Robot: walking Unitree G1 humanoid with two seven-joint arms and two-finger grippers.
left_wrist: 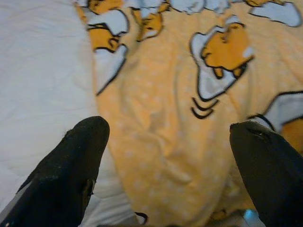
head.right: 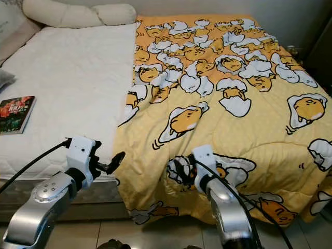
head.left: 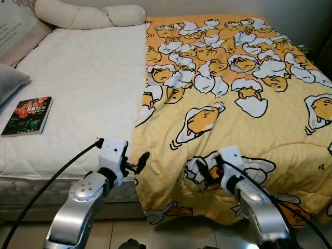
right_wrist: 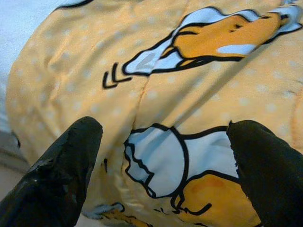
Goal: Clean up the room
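Observation:
A yellow blanket (head.left: pixel 233 93) printed with cartoon egg figures covers the right half of the bed and hangs over its front edge. The left half shows the bare white mattress pad (head.left: pixel 83 78). My left gripper (head.left: pixel 139 163) hovers open at the blanket's left edge near the bed's front; in the left wrist view its fingers (left_wrist: pixel 71 165) straddle the border between yellow cloth and white pad. My right gripper (head.left: pixel 205 171) is open just above the blanket's front fold (right_wrist: pixel 161 118), with nothing between its fingers.
A book (head.left: pixel 27 115) with a dark red cover lies on the pad at the left. Cream pillows (head.left: pixel 88 15) line the head of the bed, and a grey cushion (head.left: pixel 8 83) sits at the far left. Tiled floor (head.left: pixel 171 233) lies below the bed's front.

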